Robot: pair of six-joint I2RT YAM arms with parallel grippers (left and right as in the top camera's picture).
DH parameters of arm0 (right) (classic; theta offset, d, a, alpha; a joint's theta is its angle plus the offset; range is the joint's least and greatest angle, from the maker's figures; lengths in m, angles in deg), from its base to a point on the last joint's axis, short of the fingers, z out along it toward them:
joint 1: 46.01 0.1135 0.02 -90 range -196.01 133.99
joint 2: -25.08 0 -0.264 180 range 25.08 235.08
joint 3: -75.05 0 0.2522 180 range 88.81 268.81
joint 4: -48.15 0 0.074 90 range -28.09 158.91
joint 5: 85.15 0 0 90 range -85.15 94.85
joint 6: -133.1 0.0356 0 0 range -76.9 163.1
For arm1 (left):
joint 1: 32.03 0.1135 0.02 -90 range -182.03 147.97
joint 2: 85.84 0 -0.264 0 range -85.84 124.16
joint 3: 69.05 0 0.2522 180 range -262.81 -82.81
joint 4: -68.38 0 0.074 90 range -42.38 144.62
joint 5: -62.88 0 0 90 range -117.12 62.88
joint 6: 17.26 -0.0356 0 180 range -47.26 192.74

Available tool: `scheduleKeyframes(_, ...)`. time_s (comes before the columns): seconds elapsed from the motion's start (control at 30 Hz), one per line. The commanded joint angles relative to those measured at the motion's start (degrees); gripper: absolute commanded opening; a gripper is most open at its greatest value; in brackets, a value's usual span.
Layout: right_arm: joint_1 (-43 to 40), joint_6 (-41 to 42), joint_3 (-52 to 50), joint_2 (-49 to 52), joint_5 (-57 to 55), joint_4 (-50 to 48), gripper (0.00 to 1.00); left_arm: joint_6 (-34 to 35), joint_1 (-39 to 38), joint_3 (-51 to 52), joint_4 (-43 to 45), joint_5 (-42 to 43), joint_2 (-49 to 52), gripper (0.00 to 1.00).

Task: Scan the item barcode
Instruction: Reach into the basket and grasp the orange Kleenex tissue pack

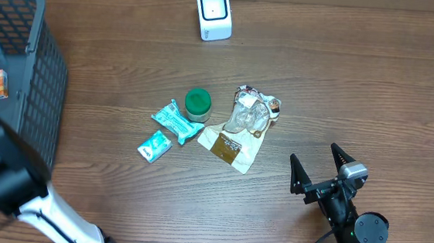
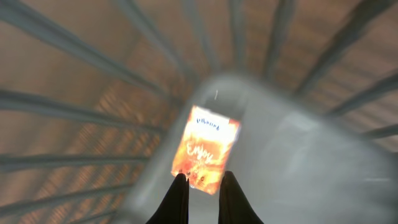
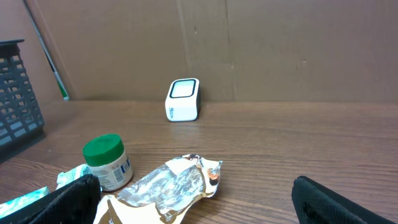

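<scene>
Left fingers (image 2: 181, 190), shut and empty, near the orange packet (image 2: 206, 148), down inside the basket (image 1: 46, 69) at the desk's (image 1: 359, 86) left end. My right fingers (image 1: 298, 177) stand spread wide, holding nothing, near the front right. The scanner (image 1: 214, 12) sits at the far edge, well apart from the packet.

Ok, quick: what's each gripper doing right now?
Left gripper: closed, holding nothing, nearing the orange packet.
Right gripper: open, holding nothing.
</scene>
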Motion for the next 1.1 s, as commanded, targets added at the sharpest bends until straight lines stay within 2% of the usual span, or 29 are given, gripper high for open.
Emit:
scheduleKeyframes(0.0, 0.31, 0.31, -0.59, -0.46, 0.28, -0.22, 1.0, 3.63, -0.24, -0.66, -0.72, 7.45, -8.35, 0.04)
scheduleKeyframes(0.1, 0.31, 0.31, -0.59, -0.46, 0.28, -0.22, 1.0, 3.45, -0.17, -0.66, -0.83, 5.9, -9.42, 0.05)
scheduleKeyframes(0.13, 0.31, 0.31, -0.59, -0.46, 0.28, -0.22, 1.0, 3.43, 0.0, -0.63, -1.22, 5.11, -9.27, 0.09)
scheduleKeyframes(0.2, 0.31, 0.31, -0.59, -0.46, 0.28, -0.22, 1.0, 2.47, 0.35, -0.61, -2.58, 4.61, -8.46, 0.33)
scheduleKeyframes(0.33, 0.31, 0.31, -0.59, -0.46, 0.28, -0.22, 1.0, -1.03, 1.07, -0.31, -3.85, 4.63, -5.18, 0.48)
scheduleKeyframes(0.57, 0.31, 0.31, -0.59, -0.46, 0.28, -0.22, 1.0, -6.97, 2.95, -0.11, -4.48, 6.8, 3.82, 0.48)
scheduleKeyframes(0.9, 0.31, 0.31, -0.59, -0.46, 0.28, -0.22, 1.0, -8.63, 4.15, -0.09, 0.39, 4.63, 13.68, 0.54)
scheduleKeyframes(1.07, 0.31, 0.31, -0.59, -0.46, 0.28, -0.22, 1.0, -9.01, 4.15, -0.09, 1.03, 4.63, 17.11, 0.52)
